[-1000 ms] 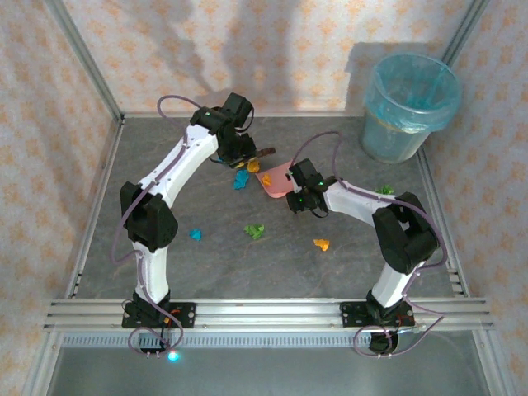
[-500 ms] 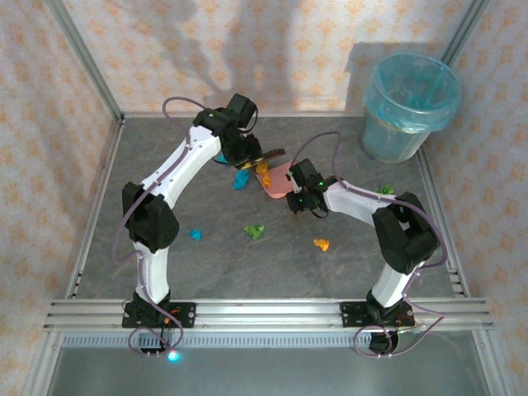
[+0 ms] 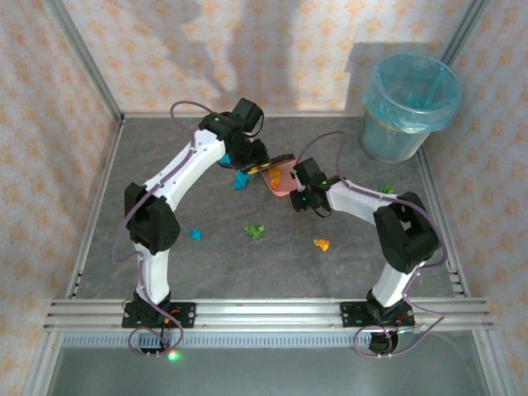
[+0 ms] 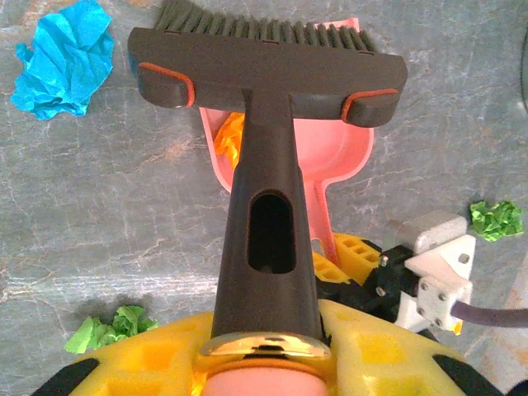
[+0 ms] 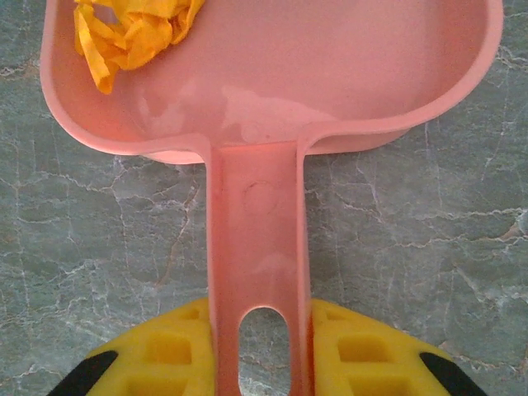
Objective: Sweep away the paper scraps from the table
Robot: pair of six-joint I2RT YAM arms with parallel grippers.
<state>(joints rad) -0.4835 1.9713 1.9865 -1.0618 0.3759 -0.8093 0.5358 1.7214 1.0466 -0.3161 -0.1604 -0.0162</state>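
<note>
Right wrist: one scrap (image 5: 136, 33), one dustpan (image 5: 346, 74)

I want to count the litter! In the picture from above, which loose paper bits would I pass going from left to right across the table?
blue scrap → green scrap → orange scrap → second green scrap. Another blue scrap lies farther back, nearly in line sideways with the first green one, so it is left out.
</note>
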